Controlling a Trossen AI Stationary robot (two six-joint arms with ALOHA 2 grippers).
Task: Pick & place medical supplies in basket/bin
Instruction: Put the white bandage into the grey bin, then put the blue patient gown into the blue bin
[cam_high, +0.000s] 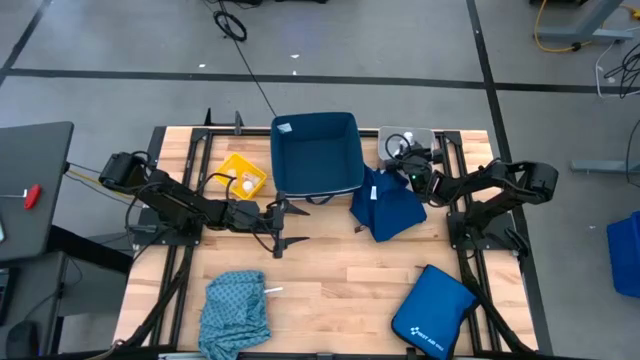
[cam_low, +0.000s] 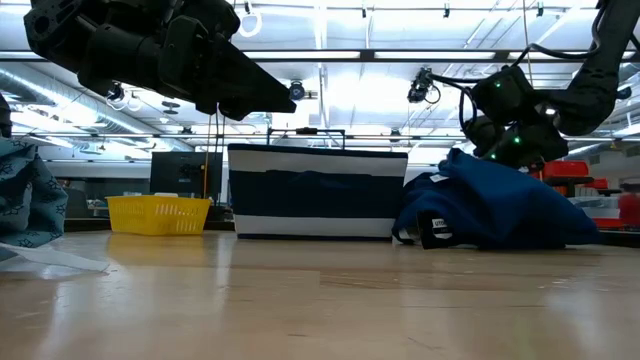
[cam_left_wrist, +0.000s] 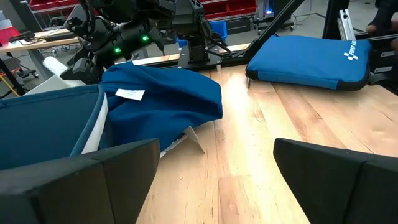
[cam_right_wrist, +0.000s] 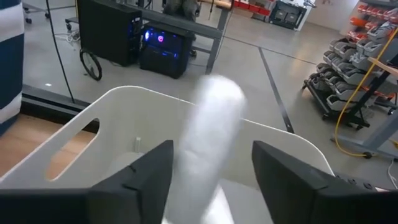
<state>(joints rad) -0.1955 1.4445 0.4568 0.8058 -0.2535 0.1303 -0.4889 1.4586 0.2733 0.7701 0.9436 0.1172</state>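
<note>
Pale grey tub (cam_right_wrist: 205, 124) at the table's far right corner sits under the right gripper (cam_right_wrist: 208, 180), fingers apart, a blurred white packet (cam_right_wrist: 208, 143), probably loose, between them. Left gripper (cam_high: 283, 224) hangs parted over bare wood mid-table, near the navy tub (cam_high: 316, 152).

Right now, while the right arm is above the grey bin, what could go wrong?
The white packet shows blurred between the right gripper's parted fingers, over the pale grey bin; it may hit the rim and bounce out. The dark blue cloth lies beside the navy tub, near the right arm, which could drag it. The left gripper hangs open before the tub.
</note>
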